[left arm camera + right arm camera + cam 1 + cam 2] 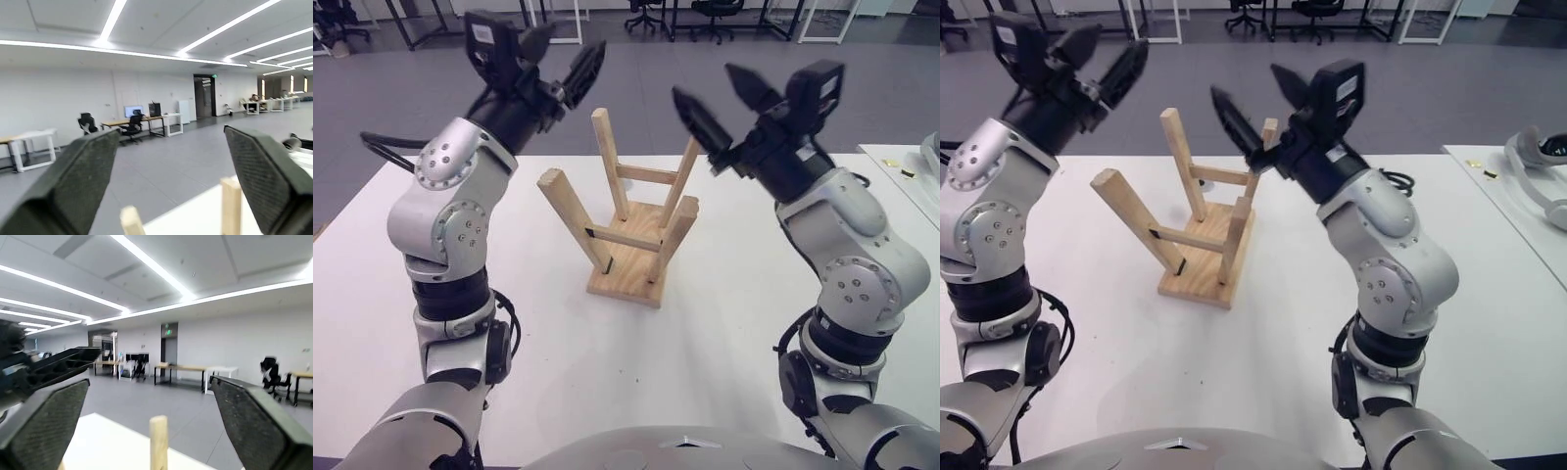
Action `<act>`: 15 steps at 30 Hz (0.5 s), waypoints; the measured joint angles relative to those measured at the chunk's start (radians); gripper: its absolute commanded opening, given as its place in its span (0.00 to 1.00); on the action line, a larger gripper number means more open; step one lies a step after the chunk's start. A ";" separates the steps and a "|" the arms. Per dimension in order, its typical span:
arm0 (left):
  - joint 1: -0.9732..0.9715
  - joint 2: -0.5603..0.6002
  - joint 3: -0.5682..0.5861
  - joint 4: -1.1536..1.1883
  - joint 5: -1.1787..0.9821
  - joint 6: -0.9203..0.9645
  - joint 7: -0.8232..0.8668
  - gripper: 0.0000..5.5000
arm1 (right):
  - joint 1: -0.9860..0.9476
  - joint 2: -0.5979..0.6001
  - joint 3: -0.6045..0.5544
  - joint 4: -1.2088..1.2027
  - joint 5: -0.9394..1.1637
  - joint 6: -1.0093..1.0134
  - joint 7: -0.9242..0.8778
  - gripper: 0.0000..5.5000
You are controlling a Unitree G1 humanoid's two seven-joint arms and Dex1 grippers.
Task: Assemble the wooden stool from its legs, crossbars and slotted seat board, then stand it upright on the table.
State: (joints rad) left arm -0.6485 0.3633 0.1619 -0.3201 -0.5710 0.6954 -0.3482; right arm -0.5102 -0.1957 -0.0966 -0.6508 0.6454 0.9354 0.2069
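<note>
Upturned stool (628, 240) at table (744, 323) centre, clear of edges; left end effector (576, 39), right end effector (703, 80) above, both agape.

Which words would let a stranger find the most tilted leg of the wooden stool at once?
On the white table, the upturned wooden stool rests on its seat board, legs up. Look on the side toward the left gripper: that leg leans far outward, while the other three stand steeper.

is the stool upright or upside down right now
Upside down. The stool has its seat board down on the table and its legs pointing up.
</note>
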 measured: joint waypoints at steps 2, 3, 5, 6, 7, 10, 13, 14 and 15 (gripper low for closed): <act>0.114 -0.003 -0.044 0.093 0.037 -0.126 -0.070 0.71 | 0.086 0.039 0.068 0.020 -0.024 0.050 -0.074 0.83; 0.130 -0.003 -0.068 0.114 0.070 -0.186 -0.082 0.71 | 0.093 0.048 0.084 0.025 -0.047 0.050 -0.103 0.83; 0.134 -0.008 -0.128 0.128 0.113 -0.269 -0.103 0.71 | 0.094 0.054 0.096 0.028 -0.066 0.042 -0.137 0.83; 0.130 -0.012 -0.154 0.129 0.118 -0.276 -0.116 0.71 | 0.091 0.060 0.097 0.032 -0.065 0.043 -0.144 0.83; 0.130 -0.027 -0.194 0.160 0.133 -0.266 -0.128 0.71 | 0.082 0.069 0.097 0.044 -0.062 0.046 -0.151 0.83; 0.194 -0.087 -0.253 0.239 0.132 -0.175 -0.130 0.71 | 0.063 0.085 0.090 0.053 -0.046 0.055 -0.146 0.83; 0.151 -0.094 -0.193 0.220 0.101 -0.137 -0.105 0.71 | 0.063 0.083 0.089 0.048 -0.041 0.052 -0.128 0.83; 0.094 -0.094 -0.157 0.200 0.088 -0.133 -0.091 0.71 | 0.062 0.080 0.085 0.048 -0.039 0.042 -0.119 0.83; 0.032 -0.093 -0.120 0.183 0.064 -0.129 -0.072 0.71 | 0.055 0.074 0.079 0.053 -0.039 0.036 -0.108 0.83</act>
State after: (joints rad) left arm -0.6162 0.2700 0.0423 -0.1367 -0.5073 0.5669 -0.4199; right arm -0.4552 -0.1222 -0.0176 -0.5983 0.6063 0.9713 0.0993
